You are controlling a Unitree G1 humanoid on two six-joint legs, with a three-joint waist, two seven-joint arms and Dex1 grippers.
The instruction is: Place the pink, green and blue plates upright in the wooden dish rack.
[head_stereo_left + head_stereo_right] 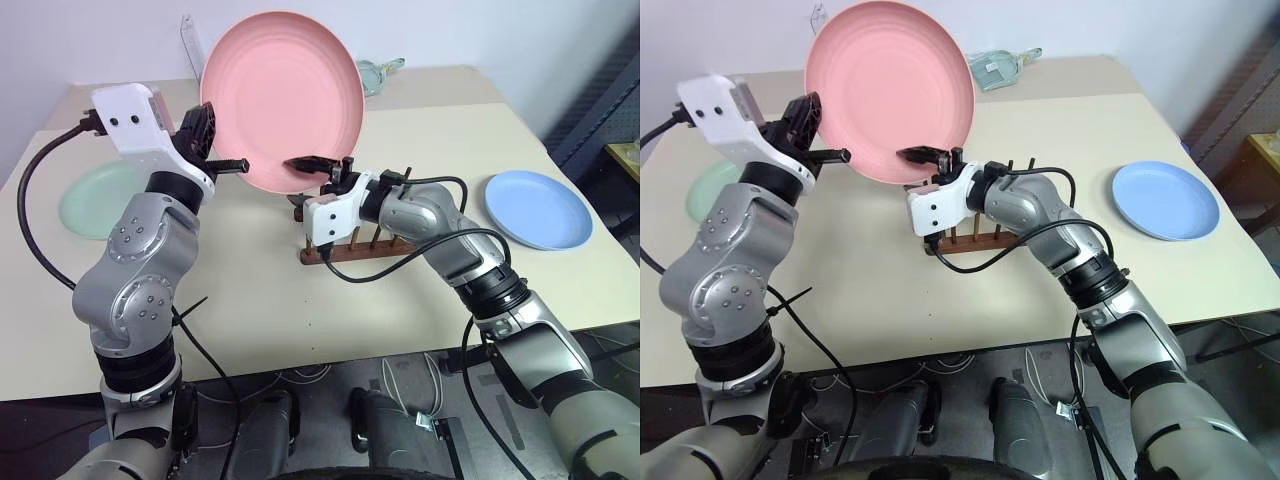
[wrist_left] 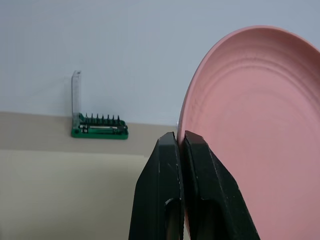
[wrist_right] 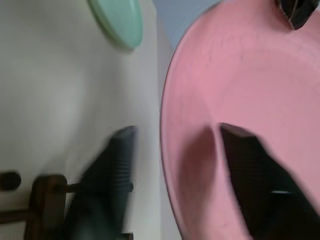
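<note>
- Your left gripper [image 1: 238,165] is pinched tight on the rim of the pink plate [image 1: 283,100], holding it upright in the air above the rack [image 1: 352,247].
- Your right gripper [image 3: 175,165] straddles the plate's lower rim with jaws part open, not yet gripping. Close there before the left lets go.
- Lower the rim between two peg pairs; keep the plate vertical.
- The green plate [image 1: 100,199] and blue plate [image 1: 538,208] lie flat on the table [image 1: 250,300].

Silver jointed arms, white wrist housings, black cables, black jaws.
</note>
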